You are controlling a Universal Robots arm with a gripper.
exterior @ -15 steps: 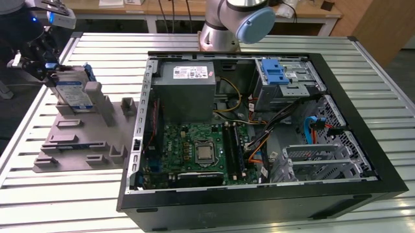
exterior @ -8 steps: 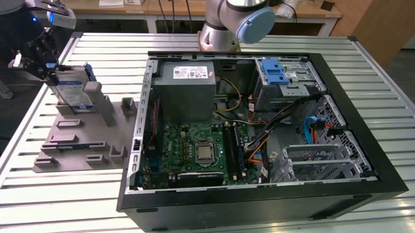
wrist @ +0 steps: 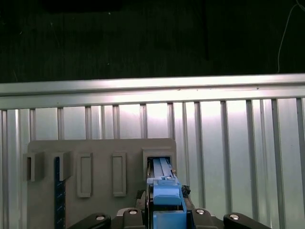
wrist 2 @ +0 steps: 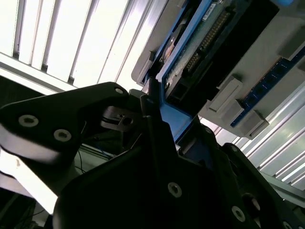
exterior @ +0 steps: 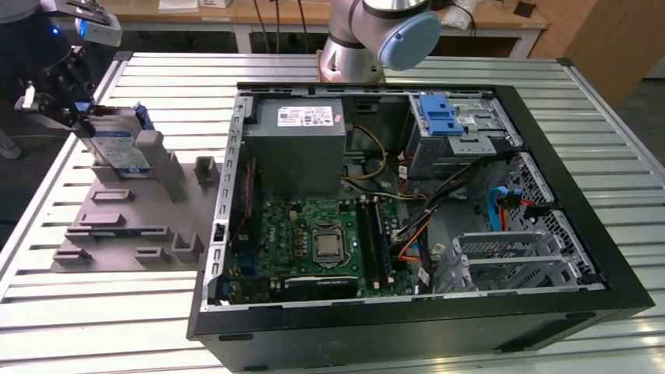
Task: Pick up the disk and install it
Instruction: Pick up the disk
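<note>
Blue-framed, the disk stands on edge in the grey holder on the tabletop, upright so its carrier edge is reachable, and the gripper jaws pinch that edge, beside the open computer case.

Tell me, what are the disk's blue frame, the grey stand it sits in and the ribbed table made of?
The disk: its frame looks like blue plastic, smooth and slightly glossy. The grey stand: likely matte plastic, judging by its uniform dull colour. The table: metal, probably aluminium, with bright reflective slats.
</note>
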